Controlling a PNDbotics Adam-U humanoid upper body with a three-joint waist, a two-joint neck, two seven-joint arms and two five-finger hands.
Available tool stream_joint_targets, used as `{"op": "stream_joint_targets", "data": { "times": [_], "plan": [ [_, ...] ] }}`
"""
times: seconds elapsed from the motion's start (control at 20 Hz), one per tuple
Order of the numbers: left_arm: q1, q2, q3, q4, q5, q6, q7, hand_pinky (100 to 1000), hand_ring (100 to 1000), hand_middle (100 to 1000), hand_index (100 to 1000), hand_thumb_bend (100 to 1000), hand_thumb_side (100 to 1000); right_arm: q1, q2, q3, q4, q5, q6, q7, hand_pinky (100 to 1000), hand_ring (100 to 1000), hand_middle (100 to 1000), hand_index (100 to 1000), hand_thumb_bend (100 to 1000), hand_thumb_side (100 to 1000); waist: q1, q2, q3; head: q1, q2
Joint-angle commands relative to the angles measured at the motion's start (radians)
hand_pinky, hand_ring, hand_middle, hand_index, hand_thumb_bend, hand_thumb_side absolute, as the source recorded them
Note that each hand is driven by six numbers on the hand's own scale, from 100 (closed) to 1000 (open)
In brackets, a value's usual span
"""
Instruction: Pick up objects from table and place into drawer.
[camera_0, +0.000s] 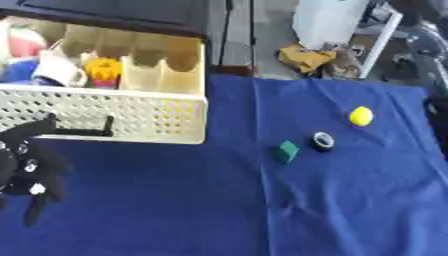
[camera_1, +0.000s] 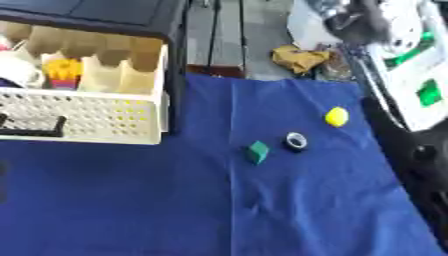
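Left hand (camera_0: 26, 165) hangs lower left, fingers spread, empty (right at upper right); that lemon (camera_0: 360, 116) could roll if nudged.

Bench (camera_0: 175, 210) covered in blue cloth. Cream perforated drawer (camera_0: 105, 117) stands open at the bench's far left, black handle (camera_0: 83, 131) on its front. Inside the drawer: white cup (camera_0: 59, 70), yellow object (camera_0: 103, 69). Right of the drawer on the cloth: green block (camera_0: 286, 150); just beyond it, black-and-white ring (camera_0: 324, 141); farther right, yellow ball (camera_0: 360, 116). Left robot hand (camera_0: 26, 167) sits below the drawer front, fingers loosely spread, holding nothing.
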Motion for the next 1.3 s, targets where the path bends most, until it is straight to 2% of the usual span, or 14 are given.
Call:
{"op": "stream_joint_targets", "data": {
  "times": [0.05, 0.1, 0.15, 0.2, 0.25, 0.3, 0.45, 0.6, 0.65, 0.8, 0.95, 1.05, 1.3],
  "plan": [
    [0.004, 0.049, 0.027, -0.013, 0.022, -0.051, 0.03, 215, 461, 575, 909, 100, 906, 0.039, -0.044, -0.058, -0.036, -0.181, -0.013, -0.031, 219, 600, 591, 722, 100, 958, 0.019, -0.036, -0.015, 0.052, 0.028],
    [0.008, 0.066, 0.034, -0.013, 0.024, -0.075, 0.037, 220, 466, 581, 910, 100, 905, 0.064, -0.045, -0.073, -0.036, -0.228, -0.032, -0.032, 236, 604, 592, 722, 100, 965, 0.028, -0.042, -0.025, 0.066, 0.035],
    [0.011, 0.083, 0.041, -0.013, 0.024, -0.098, 0.043, 236, 483, 599, 903, 100, 900, 0.087, -0.043, -0.083, -0.036, -0.275, -0.048, -0.03, 314, 605, 584, 708, 100, 980, 0.036, -0.048, -0.033, 0.078, 0.041],
    [0.014, 0.1, 0.048, -0.013, 0.022, -0.121, 0.048, 238, 486, 602, 901, 100, 900, 0.107, -0.04, -0.092, -0.037, -0.32, -0.06, -0.027, 322, 605, 583, 705, 100, 981, 0.042, -0.053, -0.041, 0.088, 0.045],
    [0.017, 0.118, 0.056, -0.013, 0.017, -0.144, 0.052, 265, 514, 625, 883, 100, 895, 0.124, -0.037, -0.101, -0.037, -0.362, -0.07, -0.022, 389, 609, 584, 694, 100, 990, 0.049, -0.058, -0.048, 0.099, 0.048],
    [0.021, 0.14, 0.065, -0.013, 0.005, -0.171, 0.053, 277, 527, 632, 873, 100, 893, 0.142, -0.033, -0.111, -0.037, -0.404, -0.082, -0.018, 411, 612, 586, 693, 100, 993, 0.057, -0.062, -0.055, 0.111, 0.05],
    [0.033, 0.222, 0.093, -0.013, -0.056, -0.262, 0.042, 315, 581, 652, 792, 100, 843, 0.196, -0.022, -0.136, -0.037, -0.496, -0.113, 0.002, 440, 626, 591, 677, 100, 978, 0.078, -0.074, -0.073, 0.142, 0.058],
    [0.042, 0.326, 0.122, -0.013, -0.159, -0.346, 0.01, 298, 568, 645, 737, 100, 817, 0.241, -0.01, -0.153, -0.037, -0.524, -0.134, 0.025, 450, 631, 592, 671, 100, 976, 0.092, -0.08, -0.085, 0.162, 0.068],
    [0.044, 0.359, 0.127, -0.013, -0.197, -0.365, -0.007, 297, 556, 643, 729, 100, 834, 0.251, -0.006, -0.156, -0.037, -0.528, -0.139, 0.032, 459, 635, 595, 671, 100, 979, 0.097, -0.082, -0.089, 0.165, 0.071],
    [0.052, 0.452, 0.123, -0.013, -0.316, -0.409, -0.12, 287, 518, 620, 729, 100, 887, 0.271, 0.012, -0.16, -0.037, -0.537, -0.154, 0.042, 468, 639, 597, 672, 100, 973, 0.109, -0.085, -0.104, 0.175, 0.076],
    [0.066, 0.515, 0.099, -0.013, -0.396, -0.445, -0.254, 241, 489, 613, 739, 100, 963, 0.283, 0.03, -0.156, -0.037, -0.538, -0.165, 0.053, 470, 639, 594, 662, 100, 966, 0.118, -0.083, -0.12, 0.184, 0.079],
    [0.079, 0.55, 0.082, -0.013, -0.425, -0.448, -0.337, 246, 478, 630, 760, 100, 1000, 0.29, 0.041, -0.149, -0.037, -0.535, -0.166, 0.064, 471, 638, 592, 659, 100, 970, 0.123, -0.081, -0.132, 0.19, 0.078],
    [0.091, 0.624, 0.046, -0.013, -0.46, -0.434, -0.534, 289, 479, 658, 821, 100, 1000, 0.303, 0.067, -0.141, -0.037, -0.53, -0.16, 0.084, 472, 637, 589, 651, 100, 970, 0.136, -0.077, -0.159, 0.207, 0.074]
  ]
}}
